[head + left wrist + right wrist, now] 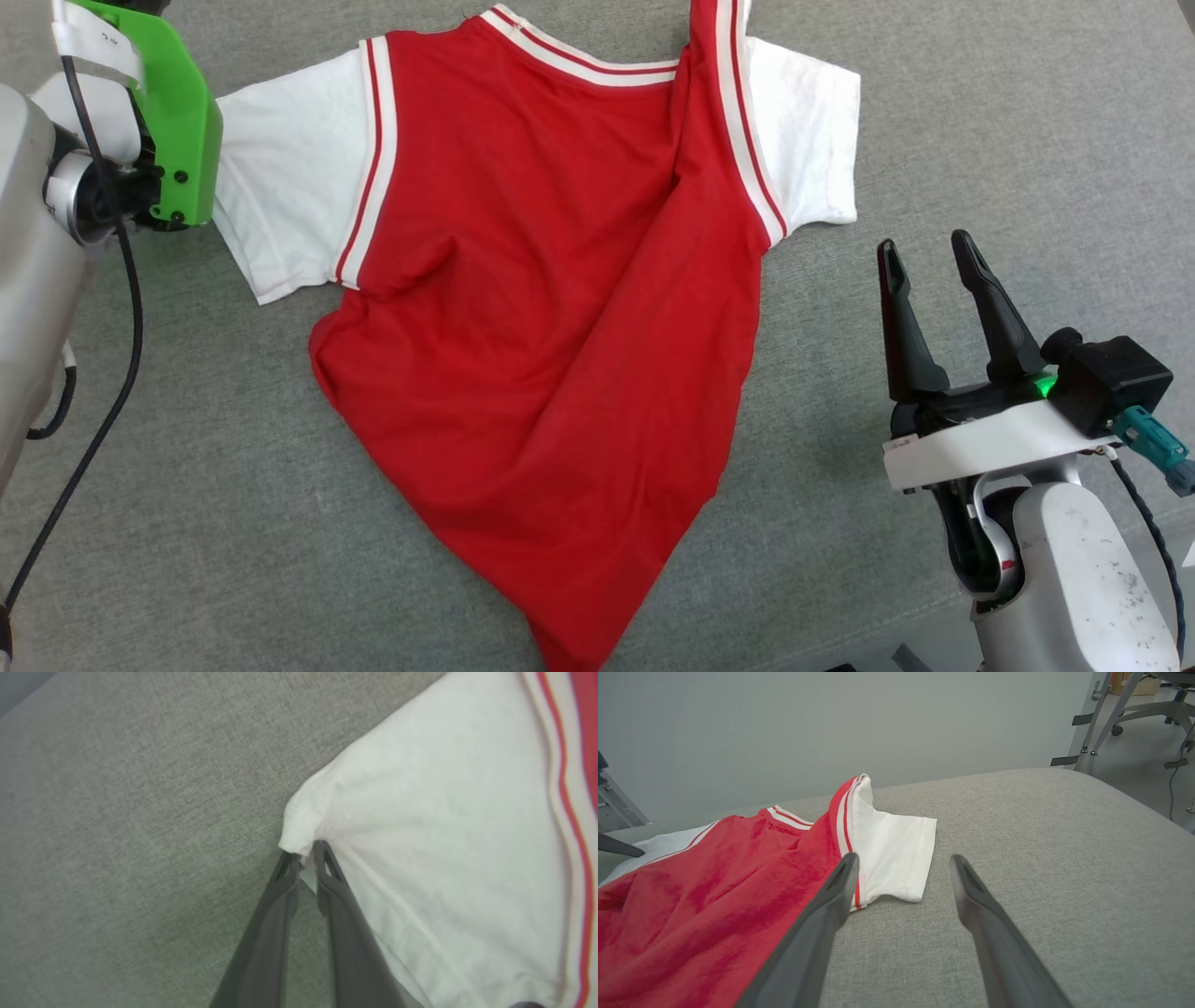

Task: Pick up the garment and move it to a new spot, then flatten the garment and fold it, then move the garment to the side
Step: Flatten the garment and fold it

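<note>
The left gripper [303, 856] stood narrow, its fingers [280, 891] pinching a corner of the garment [551, 308] by one white sleeve [444, 835]. The garment lay spread on the grey cloth surface [980, 112]. Its other sleeve lay near the left of the right gripper [927, 247], whose wide fingers held nothing.
</note>
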